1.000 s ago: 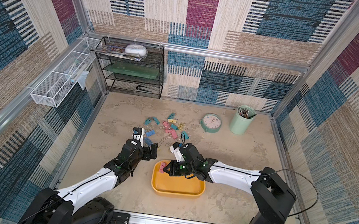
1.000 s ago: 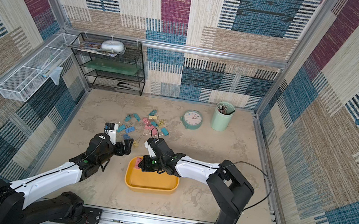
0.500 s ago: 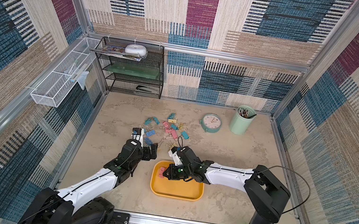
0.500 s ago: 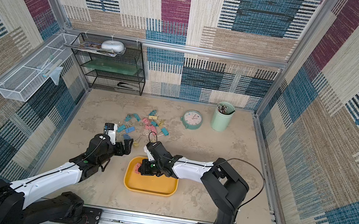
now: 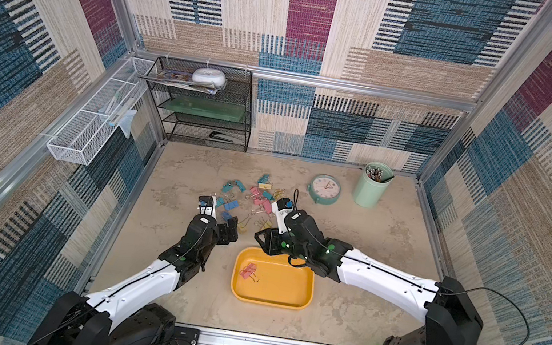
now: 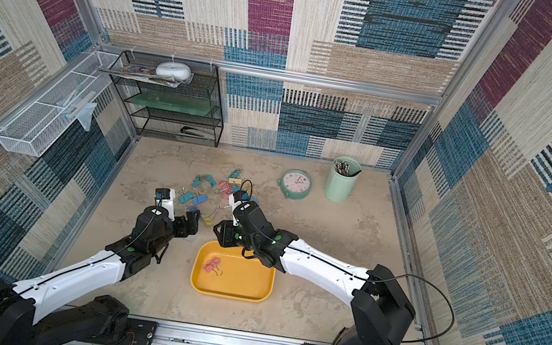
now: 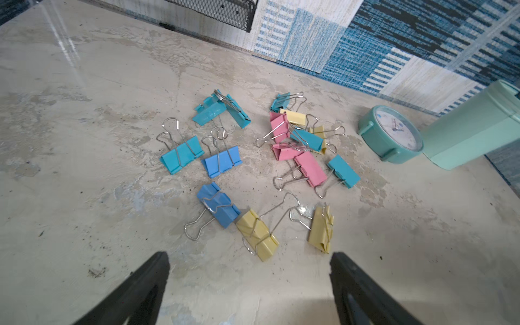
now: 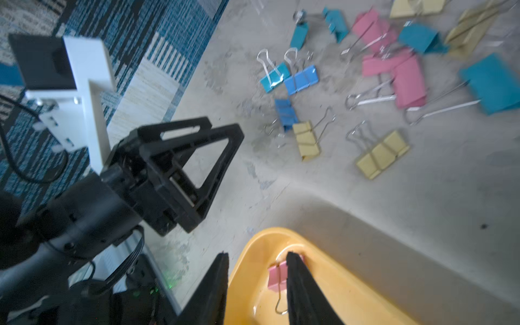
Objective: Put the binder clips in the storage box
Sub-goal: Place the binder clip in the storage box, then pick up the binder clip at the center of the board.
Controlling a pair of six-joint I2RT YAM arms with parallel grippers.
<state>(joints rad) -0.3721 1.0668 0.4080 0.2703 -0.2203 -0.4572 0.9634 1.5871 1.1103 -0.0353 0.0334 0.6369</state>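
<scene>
One pink binder clip (image 5: 247, 270), folded metal with wire handles, lies in the storage box (image 5: 282, 302), a smooth, shallow yellow-orange plastic tray with rounded corners, in both top views. Other binder clips (image 5: 255, 194) are scattered on the mottled tabletop (image 5: 370, 236) beyond it.

Left wrist view: left gripper (image 7: 250, 254) released, black tapered fingers wide apart, just short of a yellow clip (image 7: 257, 235).

Right wrist view: right gripper (image 8: 257, 254) released, jaws parted above the tray corner, with the pink clip lying free below.

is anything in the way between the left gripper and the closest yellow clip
Nothing visible does. In the left wrist view the left gripper has its jaws wide open, and the nearest yellow binder clip lies just ahead of them, with only table surface between.
</scene>
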